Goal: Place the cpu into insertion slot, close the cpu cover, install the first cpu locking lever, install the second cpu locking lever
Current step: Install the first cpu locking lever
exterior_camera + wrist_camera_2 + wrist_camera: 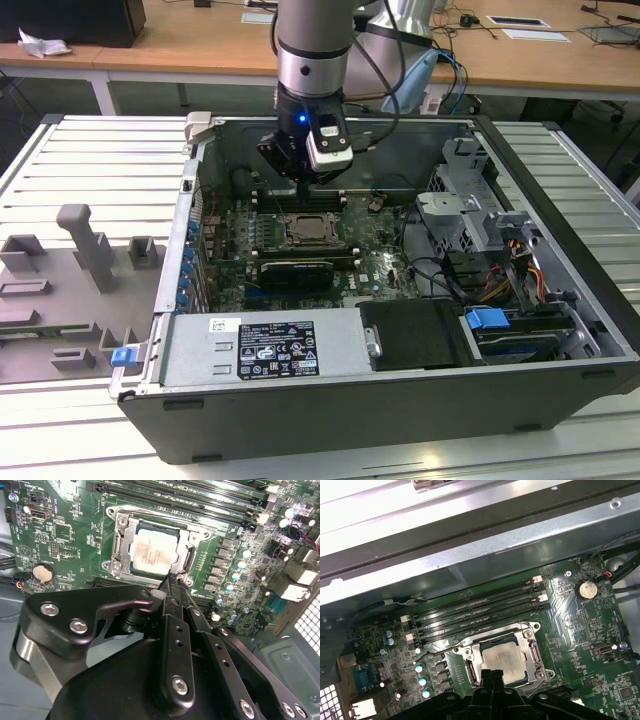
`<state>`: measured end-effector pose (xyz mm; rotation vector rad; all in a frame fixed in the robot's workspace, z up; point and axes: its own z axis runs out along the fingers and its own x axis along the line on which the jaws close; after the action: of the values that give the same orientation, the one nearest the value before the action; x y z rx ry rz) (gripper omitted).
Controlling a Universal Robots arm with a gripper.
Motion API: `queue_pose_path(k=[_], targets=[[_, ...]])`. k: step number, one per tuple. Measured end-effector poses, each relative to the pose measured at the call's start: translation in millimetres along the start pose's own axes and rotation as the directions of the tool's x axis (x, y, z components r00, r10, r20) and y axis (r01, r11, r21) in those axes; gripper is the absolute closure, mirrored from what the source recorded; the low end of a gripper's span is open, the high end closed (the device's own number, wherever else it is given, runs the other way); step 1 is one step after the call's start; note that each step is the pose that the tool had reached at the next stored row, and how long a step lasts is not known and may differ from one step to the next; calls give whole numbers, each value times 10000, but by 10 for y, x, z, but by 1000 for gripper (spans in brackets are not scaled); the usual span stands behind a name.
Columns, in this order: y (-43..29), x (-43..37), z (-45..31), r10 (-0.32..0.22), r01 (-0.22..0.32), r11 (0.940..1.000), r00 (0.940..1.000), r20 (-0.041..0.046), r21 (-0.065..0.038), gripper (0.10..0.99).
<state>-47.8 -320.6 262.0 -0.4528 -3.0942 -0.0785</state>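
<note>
- Slatted metal counter (80,150) carries the open PC case (420,400), with desks behind it; the arm reaches down inside.
- Your cpu (156,551) already lies flat in the insertion slot (142,527). Its pale top shows through the window of the cpu cover (119,542), which looks folded down over it.
- Fingers (175,625) are pinched together with nothing between them, tips just beside the slot's edge.
- Handling guess: the chip is light, stiff, slick and fragile underneath, so edges only. The cover is thin springy metal, so push on its frame.
- Hard to make out: the locking levers are too thin to tell if they're latched, and the fingers hide the slot's near edge.
</note>
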Motion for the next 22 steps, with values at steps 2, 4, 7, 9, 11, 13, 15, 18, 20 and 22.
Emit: queue_pose_path(k=[2, 4, 7, 9, 11, 13, 15, 18, 20, 22], targets=[[-2, 8, 0, 0, 0, 10000, 10000, 0, 0, 980], [-4, 13, 0, 0, 0, 10000, 10000, 0, 0, 980], [-7, 24, 0, -1, 1, 10000, 10000, 1, -1, 980], [-9, 31, 0, -1, 1, 10000, 10000, 0, 0, 980], [-11, 37, 0, 0, 0, 10000, 10000, 0, 0, 980], [-12, 40, 0, -2, 2, 10000, 10000, 0, 0, 980], [-13, 43, 0, -1, 1, 10000, 10000, 1, 0, 980], [-14, 46, 0, -1, 1, 10000, 10000, 0, 0, 980], [-15, 50, 0, -1, 1, 10000, 10000, 0, 0, 980], [-15, 52, 0, -5, 5, 10000, 10000, 0, 0, 980]])
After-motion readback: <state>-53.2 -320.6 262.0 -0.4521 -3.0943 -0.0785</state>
